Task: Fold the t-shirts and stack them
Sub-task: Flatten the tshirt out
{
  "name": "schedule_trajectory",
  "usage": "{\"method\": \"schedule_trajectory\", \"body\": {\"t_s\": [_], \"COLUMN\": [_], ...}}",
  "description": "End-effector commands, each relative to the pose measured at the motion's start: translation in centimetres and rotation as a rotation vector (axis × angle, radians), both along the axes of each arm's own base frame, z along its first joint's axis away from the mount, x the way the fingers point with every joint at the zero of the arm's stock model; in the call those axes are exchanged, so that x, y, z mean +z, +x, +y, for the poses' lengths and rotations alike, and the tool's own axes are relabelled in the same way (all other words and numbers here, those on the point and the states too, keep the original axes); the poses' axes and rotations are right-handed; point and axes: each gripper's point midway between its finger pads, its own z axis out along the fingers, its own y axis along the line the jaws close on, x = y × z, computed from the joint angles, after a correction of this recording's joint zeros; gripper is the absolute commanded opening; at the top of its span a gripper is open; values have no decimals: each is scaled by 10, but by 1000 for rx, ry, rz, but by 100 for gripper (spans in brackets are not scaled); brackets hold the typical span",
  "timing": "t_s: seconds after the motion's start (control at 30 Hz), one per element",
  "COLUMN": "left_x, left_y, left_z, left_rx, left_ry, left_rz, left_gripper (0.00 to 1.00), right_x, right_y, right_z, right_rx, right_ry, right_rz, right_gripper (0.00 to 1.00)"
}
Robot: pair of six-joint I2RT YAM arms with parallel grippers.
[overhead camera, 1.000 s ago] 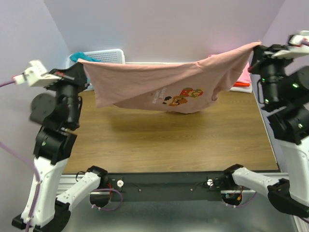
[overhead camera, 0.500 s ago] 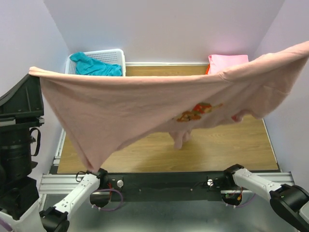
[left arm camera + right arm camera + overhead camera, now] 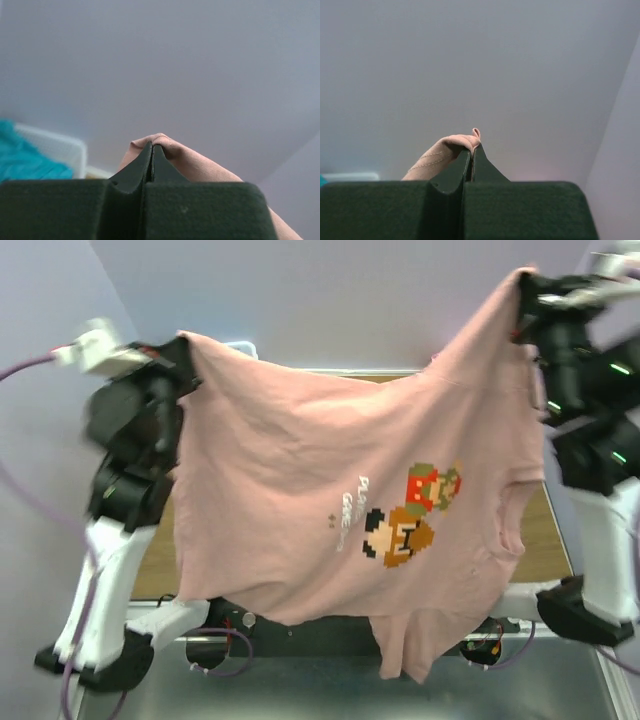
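Observation:
The dusty-pink t-shirt (image 3: 300, 480) with pixel game figures and white text hangs spread in the air between both arms, covering most of the table. My left gripper (image 3: 183, 342) is shut on its upper left corner; the left wrist view shows the cloth (image 3: 200, 167) pinched at the closed tips (image 3: 152, 146). My right gripper (image 3: 522, 280) is shut on the upper right corner, higher up; the right wrist view shows the hem (image 3: 437, 157) pinched at the closed tips (image 3: 471, 148). A teal shirt (image 3: 25, 160) shows blurred in the left wrist view.
The white lattice basket (image 3: 55, 145) sits at the back left, mostly hidden in the top view. A strip of wooden table (image 3: 548, 530) shows at the right behind the shirt. Purple walls close in behind and at both sides.
Both arms have swung the shirt from a narrow, sagging drape to a wide, open spread with its printed front facing the camera. The right gripper now stands higher than the left.

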Motion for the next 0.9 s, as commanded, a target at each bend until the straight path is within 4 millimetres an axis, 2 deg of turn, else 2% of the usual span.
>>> {"method": "schedule_trajectory", "body": {"t_s": [0.0,0.03,0.1,0.13,0.17,0.2,0.23,0.27,0.3,0.33,0.37,0.4,0.43,0.5,0.63,0.67,0.7,0.8,0.83,0.87], "left_x": [-139,-194,-251,-300,-323,-336,-353,-387,-395,-406,-410,-411,-415,-417,-436,-437,-444,-445,-451,-445], "left_y": [97,128,155,176,185,192,197,205,207,210,212,215,212,212,200,197,192,182,177,173], "left_z": [16,10,19,19,20,25,25,25,25,24,21,19,18,14,10,9,9,8,8,8], "left_rx": [257,266,282,286,293,312,323,340,345,344,326,313,306,274,236,227,224,204,195,187], "left_ry": [90,126,139,168,177,192,209,230,240,245,246,238,238,234,241,236,236,225,229,225], "left_rz": [396,517,653,773,830,882,934,1011,1035,1052,1054,1039,1040,1021,1052,1052,1068,1063,1069,1053], "left_gripper": [0,0,11,39,56,72,86,96,97,97,97,98,98,98,98,98,98,98,98,98], "right_x": [-133,-158,-215,-278,-308,-337,-395,-418,-442,-474,-489,-499,-511,-514,-503,-489,-500,-504,-509,-513], "right_y": [133,152,190,222,233,244,260,267,272,279,282,283,284,282,269,263,252,229,210,201], "right_z": [2,8,13,13,13,12,16,19,21,22,23,23,23,24,28,29,29,39,39,47], "right_rx": [-302,-285,-261,-250,-251,-258,-264,-247,-251,-259,-262,-264,-274,-263,-228,-213,-202,-134,-113,-69], "right_ry": [-142,-168,-150,-167,-192,-195,-226,-234,-234,-249,-248,-250,-249,-241,-204,-160,-153,-67,-45,2], "right_rz": [318,364,469,582,641,689,791,832,874,926,950,966,986,994,990,970,1000,1034,1058,1080], "right_gripper": [1,1,1,1,1,12,25,43,59,75,82,87,98,100,100,100,100,100,100,100]}}
